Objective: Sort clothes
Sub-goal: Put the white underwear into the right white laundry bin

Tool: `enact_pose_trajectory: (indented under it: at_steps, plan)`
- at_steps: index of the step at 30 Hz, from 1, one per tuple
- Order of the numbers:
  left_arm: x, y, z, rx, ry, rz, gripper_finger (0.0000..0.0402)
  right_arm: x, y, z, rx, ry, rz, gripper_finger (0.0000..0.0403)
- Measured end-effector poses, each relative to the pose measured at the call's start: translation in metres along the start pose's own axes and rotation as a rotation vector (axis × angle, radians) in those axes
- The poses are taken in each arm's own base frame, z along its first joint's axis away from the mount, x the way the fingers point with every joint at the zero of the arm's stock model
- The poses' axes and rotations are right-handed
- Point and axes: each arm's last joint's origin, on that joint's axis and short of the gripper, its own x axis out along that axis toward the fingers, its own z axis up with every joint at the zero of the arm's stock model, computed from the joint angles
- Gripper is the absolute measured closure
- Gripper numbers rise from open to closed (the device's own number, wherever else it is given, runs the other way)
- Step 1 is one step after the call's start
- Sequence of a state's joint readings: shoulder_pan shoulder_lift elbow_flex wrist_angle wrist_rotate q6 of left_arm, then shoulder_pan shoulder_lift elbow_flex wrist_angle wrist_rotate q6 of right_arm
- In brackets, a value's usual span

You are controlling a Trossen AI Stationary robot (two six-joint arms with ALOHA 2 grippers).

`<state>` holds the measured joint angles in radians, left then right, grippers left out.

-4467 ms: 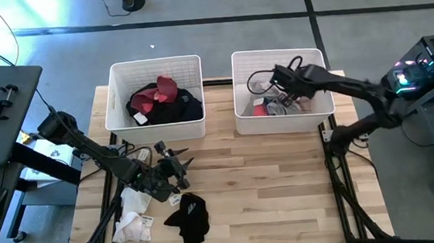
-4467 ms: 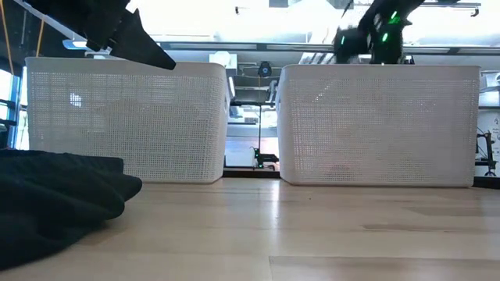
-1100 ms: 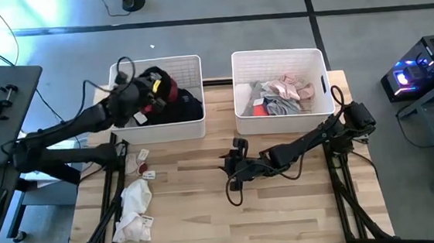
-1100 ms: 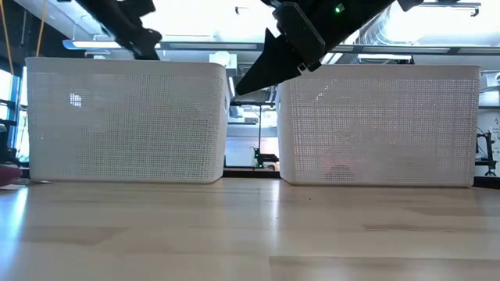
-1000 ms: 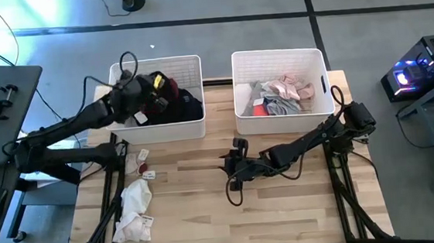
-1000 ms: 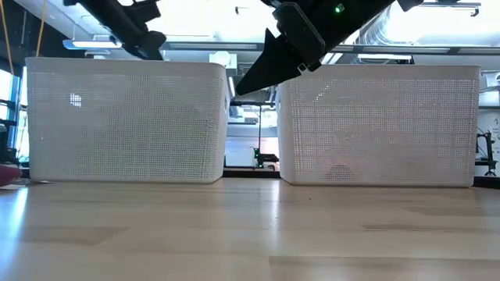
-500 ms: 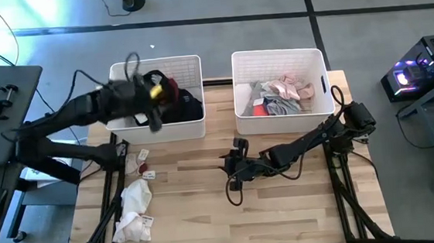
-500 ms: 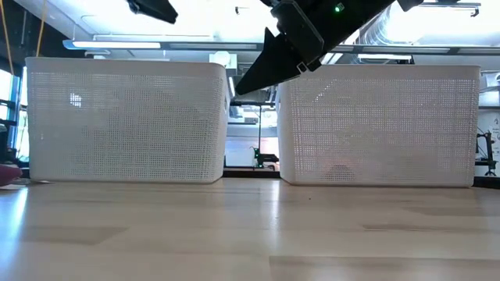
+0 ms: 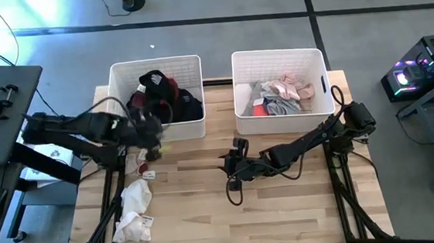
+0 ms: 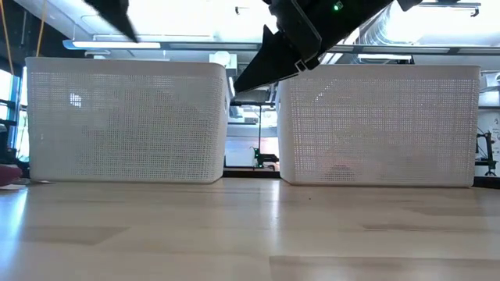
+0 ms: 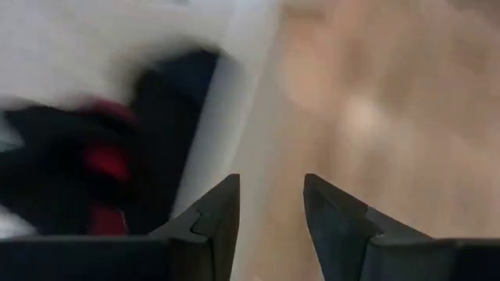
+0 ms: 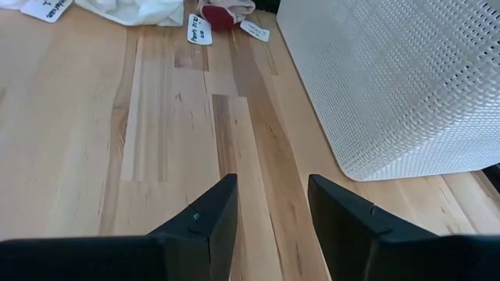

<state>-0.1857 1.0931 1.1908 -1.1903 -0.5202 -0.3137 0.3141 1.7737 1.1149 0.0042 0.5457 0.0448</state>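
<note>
Here, left gripper beside bin rim

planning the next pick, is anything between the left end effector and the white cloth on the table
Nothing visible blocks it. The left end effector is open beside the left bin, and only bare table, small paper tags and a small maroon cloth lie before the white cloth.

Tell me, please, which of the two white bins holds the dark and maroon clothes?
The left bin, nearest the left arm: it holds black, navy and maroon garments. The right bin holds pale ones instead, pink and grey.
</note>
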Motion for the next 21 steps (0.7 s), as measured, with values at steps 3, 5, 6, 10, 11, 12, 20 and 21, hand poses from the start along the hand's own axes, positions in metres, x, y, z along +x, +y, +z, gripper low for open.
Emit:
enact_pose_trajectory:
  at_steps: [3,5,6,10,11,12,20,21]
  plan:
    - [-0.002,-0.021,-0.013,0.021,0.193,-0.235,0.0279,0.000,0.000,0.000,-0.009,0.000,0.000,0.0258]
    - [-0.005,-0.036,-0.021,-0.023,0.305,-0.298,0.0283,0.000,0.000,0.000,-0.018,-0.001,0.000,0.0258]
    - [-0.007,-0.044,-0.025,-0.050,0.343,-0.298,0.0286,0.000,0.000,0.000,-0.018,0.000,0.000,0.0258]
    - [-0.013,-0.073,-0.039,-0.125,0.402,-0.253,0.0293,0.000,0.000,0.000,-0.015,-0.003,0.000,0.0258]
    - [-0.013,-0.081,-0.044,-0.129,0.402,-0.240,0.0293,0.000,0.000,0.000,-0.015,-0.003,0.000,0.0258]
    - [-0.012,-0.087,-0.051,-0.131,0.400,-0.222,0.0294,0.000,0.000,0.000,-0.015,-0.003,0.000,0.0258]
    - [0.021,-0.118,-0.126,-0.415,0.621,-0.052,0.0295,-0.001,0.001,0.000,-0.019,-0.002,0.002,0.0258]
    - [0.027,-0.121,-0.136,-0.450,0.661,-0.052,0.0295,0.000,0.001,0.000,-0.020,-0.002,0.002,0.0258]
